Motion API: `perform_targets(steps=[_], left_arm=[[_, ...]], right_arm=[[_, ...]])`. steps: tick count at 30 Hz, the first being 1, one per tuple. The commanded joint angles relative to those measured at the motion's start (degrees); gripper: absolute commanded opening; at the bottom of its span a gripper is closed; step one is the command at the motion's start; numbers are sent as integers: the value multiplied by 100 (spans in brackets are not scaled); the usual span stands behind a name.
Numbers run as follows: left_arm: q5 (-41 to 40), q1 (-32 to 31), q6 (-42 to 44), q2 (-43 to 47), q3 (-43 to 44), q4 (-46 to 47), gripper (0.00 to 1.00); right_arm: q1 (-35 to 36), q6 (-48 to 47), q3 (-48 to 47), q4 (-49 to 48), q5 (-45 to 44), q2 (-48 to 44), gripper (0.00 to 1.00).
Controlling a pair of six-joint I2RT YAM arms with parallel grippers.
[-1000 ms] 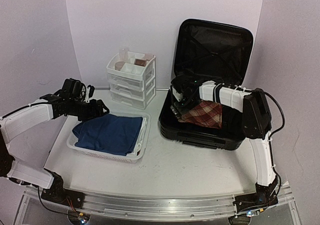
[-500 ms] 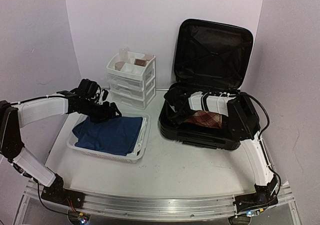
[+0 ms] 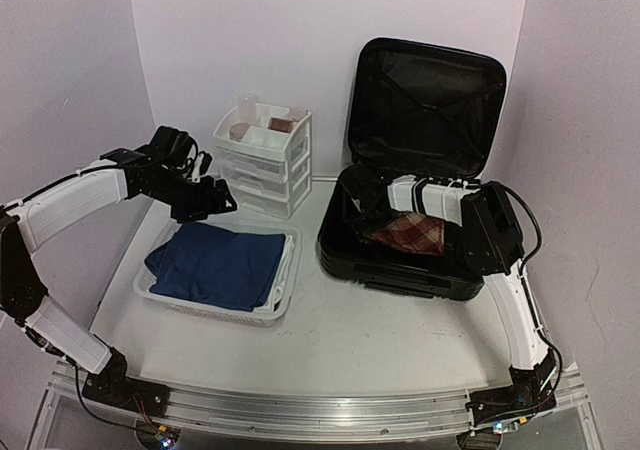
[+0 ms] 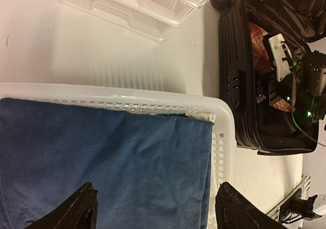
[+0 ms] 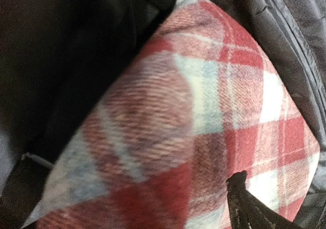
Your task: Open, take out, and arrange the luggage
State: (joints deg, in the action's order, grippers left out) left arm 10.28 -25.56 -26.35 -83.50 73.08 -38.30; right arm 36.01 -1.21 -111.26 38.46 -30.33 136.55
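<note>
Left fingers gape wide and empty over blue cloth in the basket. Right fingers, wide open, at plaid cloth inside open luggage, surface's right edge.

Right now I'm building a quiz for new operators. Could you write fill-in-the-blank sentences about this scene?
The luggage has its lid ___.
The white basket holds a folded ___ cloth.
The right gripper is down inside the ___, at the plaid cloth.
The left gripper hovers over the basket, jaws ___.
Missing words: open; blue; luggage; open.
</note>
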Motion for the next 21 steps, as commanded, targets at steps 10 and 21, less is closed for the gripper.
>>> perform_targets(steps=[10,21], left_arm=[[-207,-3,-7,174,828,-596,79],[-142,-10,-174,159,857,-608,79]], right_arm=[[-503,42,-70,22,1313,-247,38],[-819,347,126,224,2653,-1075,0]])
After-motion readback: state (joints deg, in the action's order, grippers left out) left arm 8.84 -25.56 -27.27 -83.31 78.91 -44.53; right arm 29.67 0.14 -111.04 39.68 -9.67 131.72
